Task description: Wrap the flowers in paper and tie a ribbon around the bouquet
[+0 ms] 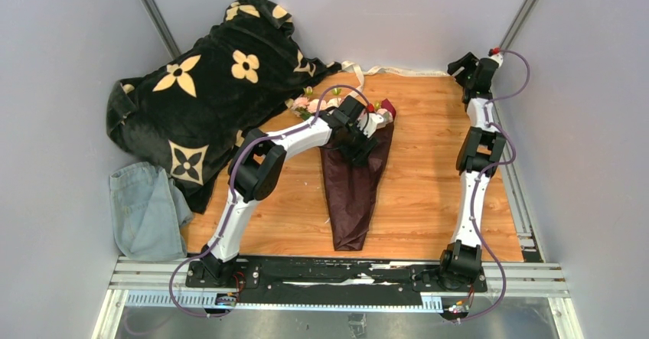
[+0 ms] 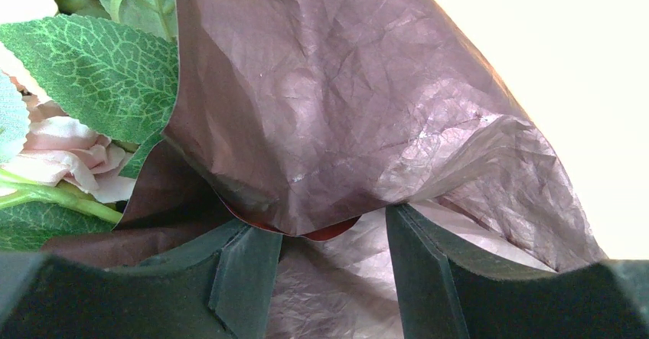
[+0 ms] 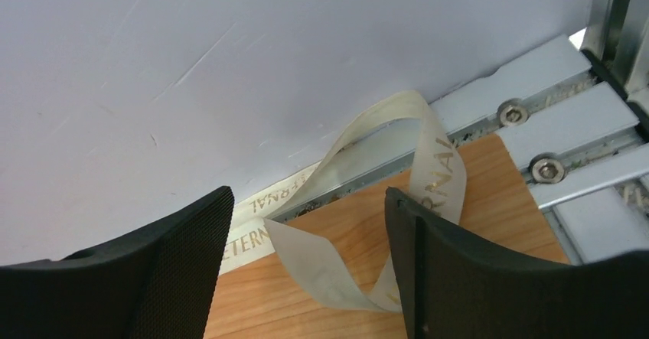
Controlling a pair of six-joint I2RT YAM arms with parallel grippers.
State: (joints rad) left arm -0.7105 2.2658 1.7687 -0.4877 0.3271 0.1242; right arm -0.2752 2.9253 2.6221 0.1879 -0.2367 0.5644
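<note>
The right jaws stand wide apart and hold nothing. Seen from the right wrist, their two black fingers point(image 3: 467, 278) frame a raised loop of the long cream-beige ribbon with gold lettering point(image 3: 440, 174). The loop sits just ahead of them and partly in the gap, not touching either finger that I can see. The ribbon's long axis runs left to right along the far edge of the wooden surface point(image 1: 436, 163), at the foot of the pale back wall point(image 3: 229, 48). The looped end is at the far right corner.

The right arm point(image 1: 478, 155) is much the nearer. It is stretched along the right edge, with its wrist turned left toward the ribbon's end. I judge that a short advance and a closing would take the loop.

The left jaws are partly apart, astride a fold of the crinkly dark maroon paper point(image 2: 329, 109). I cannot tell whether they pinch it or only press on it. The left arm point(image 1: 298, 136) reaches out over the wide far end of the bouquet, a long narrow maroon cone point(image 1: 353, 201). The cone lies mid-surface, tip toward the near edge. The pink and cream roses with green leaves point(image 2: 73, 144) show at its far left opening.
</note>
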